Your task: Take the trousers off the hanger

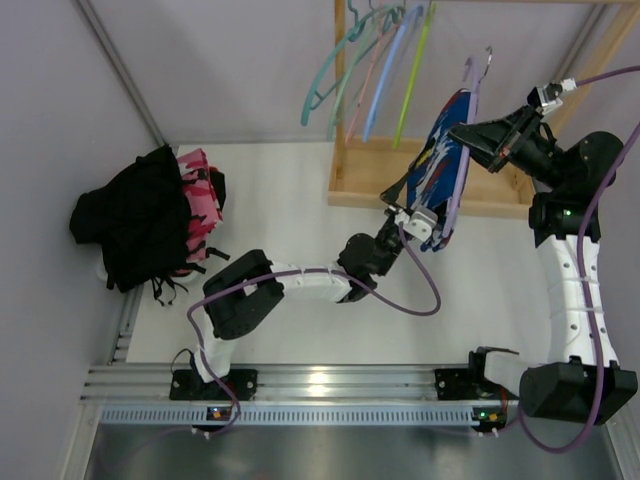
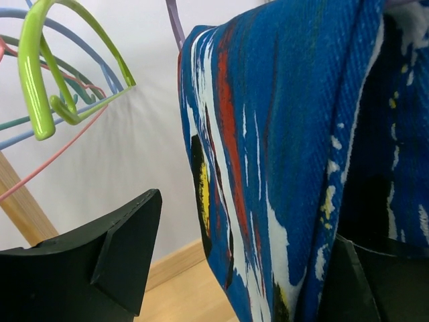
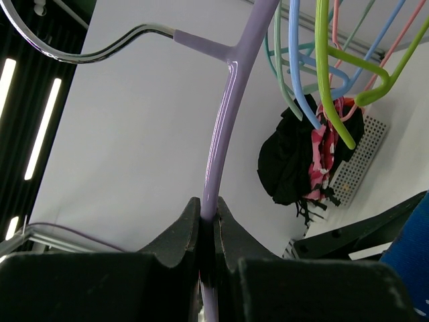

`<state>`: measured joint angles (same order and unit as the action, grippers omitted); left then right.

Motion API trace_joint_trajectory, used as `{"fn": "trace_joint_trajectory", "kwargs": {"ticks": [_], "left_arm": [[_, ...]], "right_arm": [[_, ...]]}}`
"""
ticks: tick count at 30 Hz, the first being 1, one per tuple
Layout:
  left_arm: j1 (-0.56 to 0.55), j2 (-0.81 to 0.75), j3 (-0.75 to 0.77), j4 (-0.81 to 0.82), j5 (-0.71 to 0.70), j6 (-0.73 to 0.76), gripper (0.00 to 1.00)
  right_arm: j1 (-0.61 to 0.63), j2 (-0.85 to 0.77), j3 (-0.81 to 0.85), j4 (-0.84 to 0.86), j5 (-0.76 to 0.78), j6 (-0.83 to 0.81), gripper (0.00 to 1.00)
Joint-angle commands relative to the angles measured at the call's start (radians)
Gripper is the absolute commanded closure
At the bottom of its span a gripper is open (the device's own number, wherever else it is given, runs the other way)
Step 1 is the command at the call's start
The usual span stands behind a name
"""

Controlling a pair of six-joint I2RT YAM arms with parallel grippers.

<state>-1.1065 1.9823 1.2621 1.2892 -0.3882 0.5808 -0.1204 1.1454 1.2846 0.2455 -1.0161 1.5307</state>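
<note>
The blue-and-white trousers (image 2: 281, 134) hang on the purple hanger (image 3: 224, 134), whose stem the right end effector (image 3: 208, 218) clenches, their cloth inside the released, wide-spread left end effector (image 1: 402, 207), while black trousers (image 1: 135, 220) and pink camouflage trousers (image 1: 200, 200) lie heaped on the desk (image 1: 290, 200) well left of it.

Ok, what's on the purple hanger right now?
The blue-and-white patterned trousers are draped over the purple hanger. The cloth hides the bar they hang from.
</note>
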Motion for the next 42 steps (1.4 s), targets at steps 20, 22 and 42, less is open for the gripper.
{"fn": "trace_joint_trajectory", "kwargs": {"ticks": [20,22,42], "left_arm": [[0.022,-0.089,0.028,0.075,0.02,-0.006,1.0],[0.022,-0.114,0.023,0.073,0.021,-0.006,1.0],[0.02,-0.258,0.226,-0.211,0.061,-0.088,1.0]], "right_arm": [[0.018,-0.055,0.032,0.187,0.016,0.034,1.0],[0.016,-0.056,-0.003,0.195,0.01,0.031,1.0],[0.004,-0.027,-0.286,0.414,-0.055,0.065,1.0]]}}
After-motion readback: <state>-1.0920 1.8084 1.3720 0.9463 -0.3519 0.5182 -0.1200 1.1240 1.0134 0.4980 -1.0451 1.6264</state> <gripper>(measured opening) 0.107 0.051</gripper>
